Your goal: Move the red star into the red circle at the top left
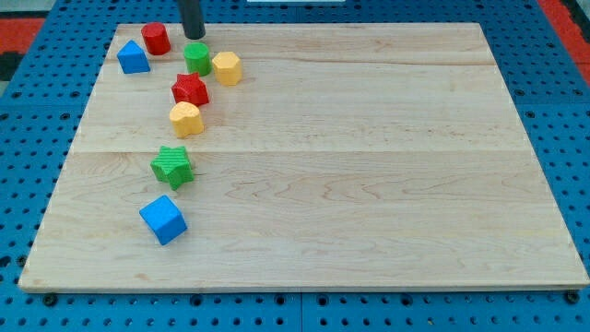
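At the far left of the wooden board [369, 184] sits a blue triangular block [133, 58], with the red circle [156, 39] just right of it. Nearer lie a blue cube [163, 219] and a green star [172, 167]. A yellow block [186, 119] touches the red star [191, 90], which lies right of and nearer than the red circle, apart from it. My tip [194, 36] stands just behind a green cylinder [197, 58], holding nothing. 1 more yellow block [227, 68] follows.

Blocks: two red [156, 39] [190, 89], two green [196, 58] [172, 166], two yellow [226, 67] [186, 119], two blue [133, 58] [163, 219]. Eight total.
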Controlling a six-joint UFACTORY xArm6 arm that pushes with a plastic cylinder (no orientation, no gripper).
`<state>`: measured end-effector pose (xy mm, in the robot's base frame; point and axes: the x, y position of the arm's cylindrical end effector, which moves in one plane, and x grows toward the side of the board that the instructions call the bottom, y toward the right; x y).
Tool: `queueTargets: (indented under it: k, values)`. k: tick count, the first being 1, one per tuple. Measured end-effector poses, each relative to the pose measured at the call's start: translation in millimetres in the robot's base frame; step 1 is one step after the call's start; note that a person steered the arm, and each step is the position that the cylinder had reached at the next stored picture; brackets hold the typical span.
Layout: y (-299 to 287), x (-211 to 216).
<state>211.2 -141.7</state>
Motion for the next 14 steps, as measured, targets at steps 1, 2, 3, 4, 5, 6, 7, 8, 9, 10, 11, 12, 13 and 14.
queueTargets:
  k: [1,2,3,4,5,6,7,8,9,10,11,12,13,14]
  values:
    - [9.8,-1.5]
    - [38.8,-5.0]
    - [13.6,6.9]
    - [8.7,15.9]
    - [-7.5,23.2]
    - [-1.1,42.7]
    - [-9.5,70.7]
    - [-24.3,75.9]
    - [-55.8,97.7]
    - [-20.8,126.9]
    - [9.5,145.2]
    - [-5.5,165.0]
    - [40.1,172.6]
    - [72.0,188.1]
